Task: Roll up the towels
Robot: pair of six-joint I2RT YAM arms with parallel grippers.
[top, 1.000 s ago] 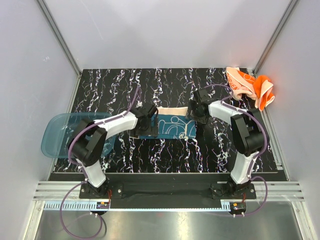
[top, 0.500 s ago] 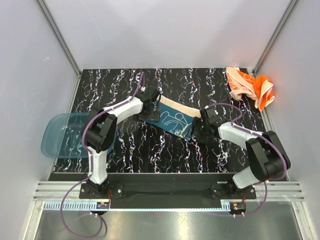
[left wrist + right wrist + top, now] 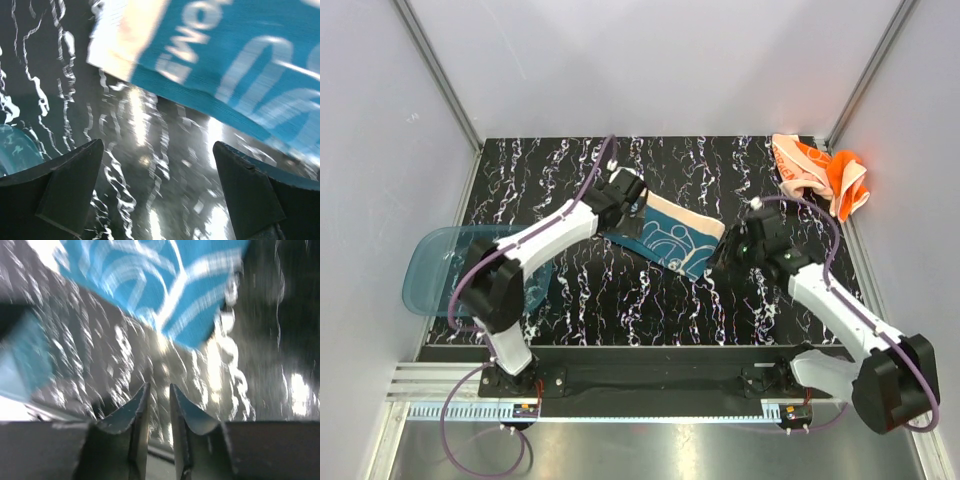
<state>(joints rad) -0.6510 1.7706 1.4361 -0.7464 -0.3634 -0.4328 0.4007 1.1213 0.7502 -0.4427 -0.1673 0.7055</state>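
Note:
The teal-blue towel (image 3: pixel 665 237) lies flat and slanted at mid-table, its cream reverse (image 3: pixel 677 213) showing along the far edge. In the left wrist view this towel (image 3: pixel 240 65) fills the top, blurred. My left gripper (image 3: pixel 626 198) hovers at its far-left end, jaws wide open and empty (image 3: pixel 157 172). My right gripper (image 3: pixel 728 258) sits just off the towel's near-right corner (image 3: pixel 165 285), its jaws (image 3: pixel 159 386) drawn to a narrow gap with only table showing between them. The orange towel (image 3: pixel 822 172) lies crumpled at the back right corner.
A translucent blue tray (image 3: pixel 438 270) hangs over the table's left edge. Grey walls and aluminium posts close in the black marbled table (image 3: pixel 620 310) on three sides. Purple cables loop off both arms.
The teal towel has turned from straight to slanted. My left arm reached farther back, my right arm swung toward the near right, and the right jaws narrowed sharply.

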